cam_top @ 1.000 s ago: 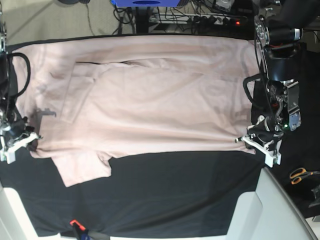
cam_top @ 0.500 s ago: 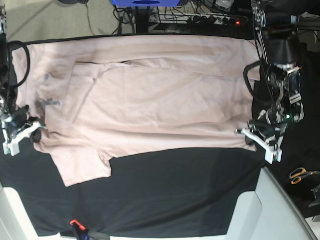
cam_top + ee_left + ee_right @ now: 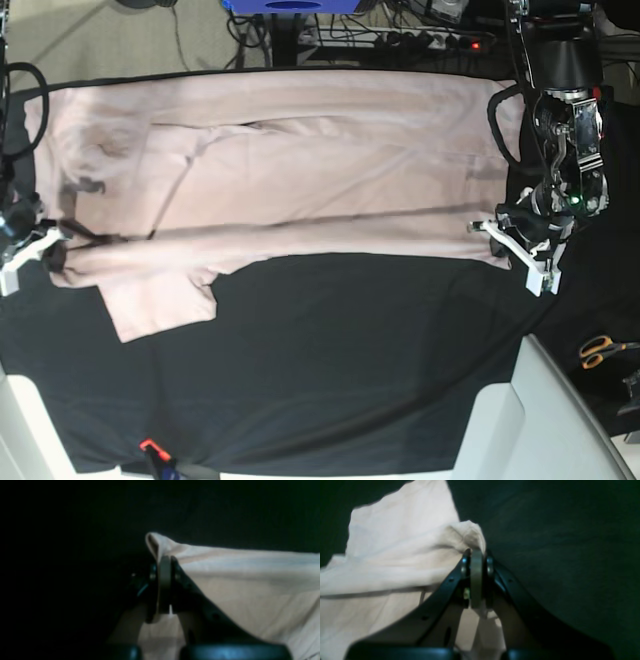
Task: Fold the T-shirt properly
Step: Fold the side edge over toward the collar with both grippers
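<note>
Two grippers are seen clamped on the T-shirt [image 3: 300, 190]: the left gripper [image 3: 497, 232] is closed on a corner of its near edge at the base view's right, the right gripper [image 3: 45, 245] on the opposite corner at that view's left. A pinched tuft of cloth is shown above each pair of closed jaws in the wrist views. Pale pink fabric is spread wide across the black tablecloth [image 3: 350, 370], its near edge lifted and drawn taut between the grippers, one sleeve lying below the right-hand grip. The collar cannot be made out, and wrist views are dim and blurred.
</note>
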### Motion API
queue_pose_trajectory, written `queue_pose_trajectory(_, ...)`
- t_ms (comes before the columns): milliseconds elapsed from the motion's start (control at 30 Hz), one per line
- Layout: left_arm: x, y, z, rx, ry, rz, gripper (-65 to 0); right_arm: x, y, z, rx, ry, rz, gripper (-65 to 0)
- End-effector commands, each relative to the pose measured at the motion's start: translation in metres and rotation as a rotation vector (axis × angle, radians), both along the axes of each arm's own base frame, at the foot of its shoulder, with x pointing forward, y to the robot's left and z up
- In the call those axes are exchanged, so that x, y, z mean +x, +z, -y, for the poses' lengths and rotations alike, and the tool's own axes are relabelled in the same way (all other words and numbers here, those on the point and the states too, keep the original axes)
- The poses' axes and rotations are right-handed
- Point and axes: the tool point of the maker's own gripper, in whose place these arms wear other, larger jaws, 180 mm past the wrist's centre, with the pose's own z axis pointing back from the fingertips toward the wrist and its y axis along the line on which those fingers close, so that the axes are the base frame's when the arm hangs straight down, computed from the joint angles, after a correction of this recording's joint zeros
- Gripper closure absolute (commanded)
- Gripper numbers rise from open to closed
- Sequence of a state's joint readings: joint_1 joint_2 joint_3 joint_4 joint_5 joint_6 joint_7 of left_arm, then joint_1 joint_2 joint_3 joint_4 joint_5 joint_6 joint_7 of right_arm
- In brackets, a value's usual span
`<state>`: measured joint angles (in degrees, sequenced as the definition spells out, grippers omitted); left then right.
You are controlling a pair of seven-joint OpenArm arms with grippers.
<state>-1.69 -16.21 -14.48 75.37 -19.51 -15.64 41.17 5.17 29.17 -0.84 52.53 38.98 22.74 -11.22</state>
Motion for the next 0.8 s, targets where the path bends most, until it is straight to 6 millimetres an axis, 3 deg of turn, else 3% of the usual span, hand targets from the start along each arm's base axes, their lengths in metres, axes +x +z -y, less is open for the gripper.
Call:
queue_pose_trajectory(0,0.012,0.019,-0.003,0.013,-0.008,0.058,0.0,0.012,0.018,0.01,-0.015,-0.007,0.044,0.0)
queue_pose_trajectory(267,-0.004,0.024,0.002,0.037,-0.039,0.064,0.0,-0.003,0.009,-0.001,-0.01,0.022,-0.004,0.0)
queue_pose_trajectory(533,-0.021,0.012,0.0,0.048,-0.041,0.022,0.0,-0.023,0.009,0.018,-0.015,-0.016,-0.052,0.0)
queue_pose_trajectory(767,-0.032,0.018,-0.004,0.078,-0.064,0.025,0.0,-0.037,0.005,0.008,-0.022,0.025,-0.107,0.0)
